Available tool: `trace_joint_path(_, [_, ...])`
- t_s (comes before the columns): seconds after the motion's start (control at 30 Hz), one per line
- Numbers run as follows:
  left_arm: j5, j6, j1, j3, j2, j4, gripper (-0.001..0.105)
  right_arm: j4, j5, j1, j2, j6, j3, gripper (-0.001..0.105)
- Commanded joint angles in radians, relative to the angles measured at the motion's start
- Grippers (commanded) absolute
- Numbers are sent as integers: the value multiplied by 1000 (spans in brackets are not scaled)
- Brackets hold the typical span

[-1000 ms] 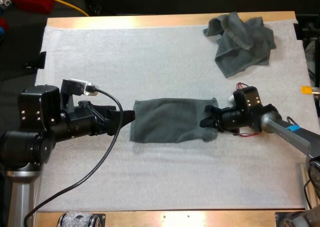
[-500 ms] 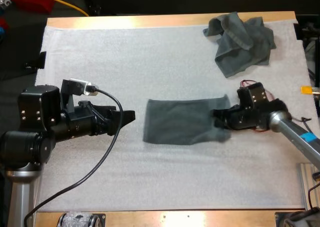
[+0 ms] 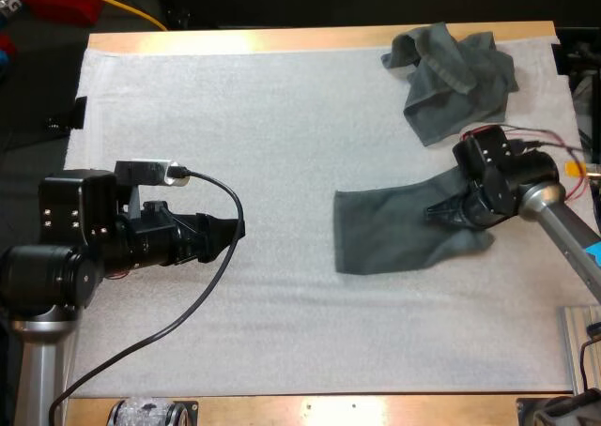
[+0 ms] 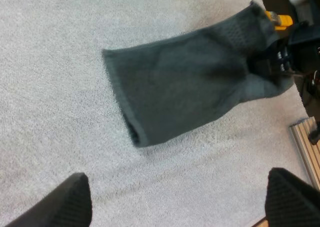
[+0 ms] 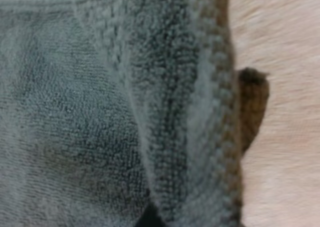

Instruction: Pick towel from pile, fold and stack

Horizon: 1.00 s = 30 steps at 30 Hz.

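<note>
Mat (image 3: 282,304) first: across it the folded towel (image 3: 394,234) has slid rightward within the last second and now lies right of centre, nearer than the crumpled towel (image 3: 455,69). Our right gripper (image 3: 441,212) pinches its right end. Our left gripper (image 4: 177,207), fingers spread, has let go. We judge one fold done and another next.

A white mat (image 3: 282,342) covers most of the wooden worktop (image 3: 282,39), whose bare strips show along the far and near edges. A ribbed metal rail (image 3: 574,346) lies just beside the mat's near right corner.
</note>
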State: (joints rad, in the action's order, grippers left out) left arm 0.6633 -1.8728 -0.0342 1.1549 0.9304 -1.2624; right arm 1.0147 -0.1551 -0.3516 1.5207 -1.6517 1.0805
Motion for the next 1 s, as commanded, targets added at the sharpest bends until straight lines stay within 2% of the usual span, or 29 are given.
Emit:
trace_joint_path(0.0, [-9, 1, -5, 3, -2, -4, 69, 19, -43, -1, -16, -10, 18, 1])
trace_joint_path(0.17, [-9, 1, -5, 3, -2, -4, 69, 12, -35, -17, -16, 28, 34, 1])
trace_joint_path(0.37, [-9, 1, -5, 3, -2, -2, 69, -34, 45, -106, 7, 97, 33, 1])
trace_joint_path(0.5, [-9, 1, -5, 3, -2, -2, 69, -71, 125, -177, 76, 173, 33, 1])
trace_joint_path(0.6, [-9, 1, -5, 3, -2, -4, 69, -134, 211, -208, 161, 276, 33, 1])
trace_joint_path(0.97, [-7, 1, -5, 3, -2, -4, 69, -277, 354, -211, 235, 405, 33, 1])
